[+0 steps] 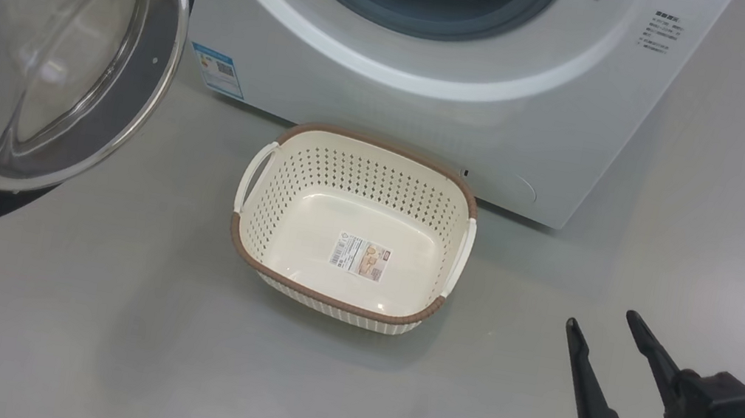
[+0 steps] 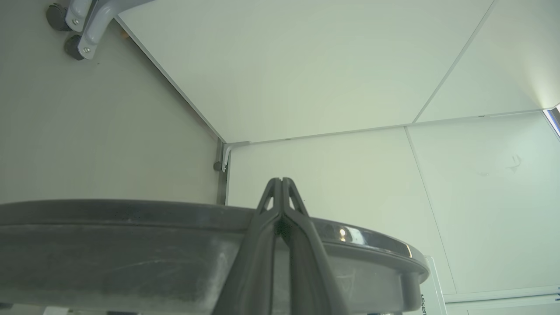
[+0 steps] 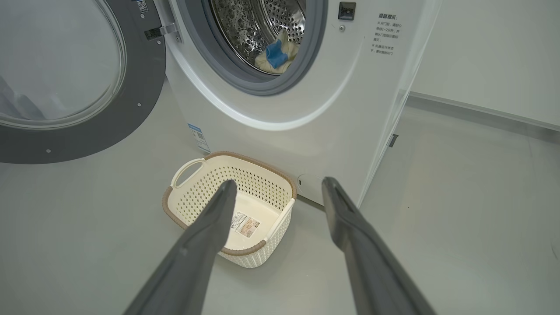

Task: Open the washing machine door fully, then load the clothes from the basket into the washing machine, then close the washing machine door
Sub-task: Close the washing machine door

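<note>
Nearest, the right gripper (image 1: 601, 318) hovers low at the right over the grey floor (image 1: 99, 330), its two long fingers (image 3: 197, 245) spread wide and holding nothing. Beyond them the basket (image 1: 317, 178) sits upright on the floor just in front of the washing machine (image 1: 432, 114), the label sticker (image 1: 363, 255) showing on its bottom. To the left of the machine the washing machine door (image 1: 137, 89) stands swung wide open, glass bowl facing out. The left gripper (image 2: 280, 180) has its fingers pressed together with nothing between them. They rise across a dark rounded rim (image 2: 131, 245), and whether they touch it cannot be told. Farthest in, the clothes (image 3: 275, 54) lie inside the steel drum (image 3: 262, 22) – pale yellow with a blue patch – low behind the grey seal (image 3: 245, 81).
</note>
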You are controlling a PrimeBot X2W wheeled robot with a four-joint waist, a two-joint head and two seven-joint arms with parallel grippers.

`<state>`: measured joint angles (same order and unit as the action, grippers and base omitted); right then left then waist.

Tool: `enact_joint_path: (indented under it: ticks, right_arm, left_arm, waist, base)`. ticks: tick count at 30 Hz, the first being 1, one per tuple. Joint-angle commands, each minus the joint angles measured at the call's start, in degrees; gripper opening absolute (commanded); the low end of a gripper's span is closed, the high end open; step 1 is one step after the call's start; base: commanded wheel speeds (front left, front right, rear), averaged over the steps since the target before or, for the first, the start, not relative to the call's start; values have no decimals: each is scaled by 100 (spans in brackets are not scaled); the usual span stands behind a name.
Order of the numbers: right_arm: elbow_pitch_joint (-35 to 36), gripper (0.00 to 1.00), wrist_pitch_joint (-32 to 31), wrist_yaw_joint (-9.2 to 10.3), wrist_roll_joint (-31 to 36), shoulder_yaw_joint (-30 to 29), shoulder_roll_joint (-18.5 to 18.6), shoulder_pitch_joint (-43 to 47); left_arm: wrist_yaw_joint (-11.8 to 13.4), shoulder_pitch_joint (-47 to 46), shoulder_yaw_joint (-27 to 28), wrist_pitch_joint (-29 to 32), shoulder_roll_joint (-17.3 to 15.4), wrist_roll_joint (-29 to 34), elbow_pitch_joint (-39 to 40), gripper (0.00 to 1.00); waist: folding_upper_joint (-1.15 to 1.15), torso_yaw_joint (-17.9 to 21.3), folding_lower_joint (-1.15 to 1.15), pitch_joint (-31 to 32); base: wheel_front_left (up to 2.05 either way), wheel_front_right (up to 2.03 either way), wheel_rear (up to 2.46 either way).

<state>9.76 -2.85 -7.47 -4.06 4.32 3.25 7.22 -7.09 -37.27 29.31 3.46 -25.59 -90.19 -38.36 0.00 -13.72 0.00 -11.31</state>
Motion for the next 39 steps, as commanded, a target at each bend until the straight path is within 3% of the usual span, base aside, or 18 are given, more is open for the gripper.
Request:
enact_joint_path:
  ticks: [1, 27, 39]
  right_arm:
    - [235, 100, -18, -2, -35, 89, 116, -252]
    - [238, 100, -104, -2, -54, 127, 106, -354]
    - [231, 100, -124, -2, -109, 161, 98, -348]
  left_arm:
    - [-39, -87, 13, 100, -280, 22, 248, 0]
    - [-39, 261, 324, 1746, 113, -723, 1053, 0]
    - [-39, 363, 579, 2277, 394, -695, 1360, 0]
  waist:
    - [0, -11, 0, -32]
    - [0, -321, 0, -104]
    - [0, -351, 0, -64]
  base:
    - [0, 0, 0]
    - [0, 0, 0]
    - [0, 0, 0]
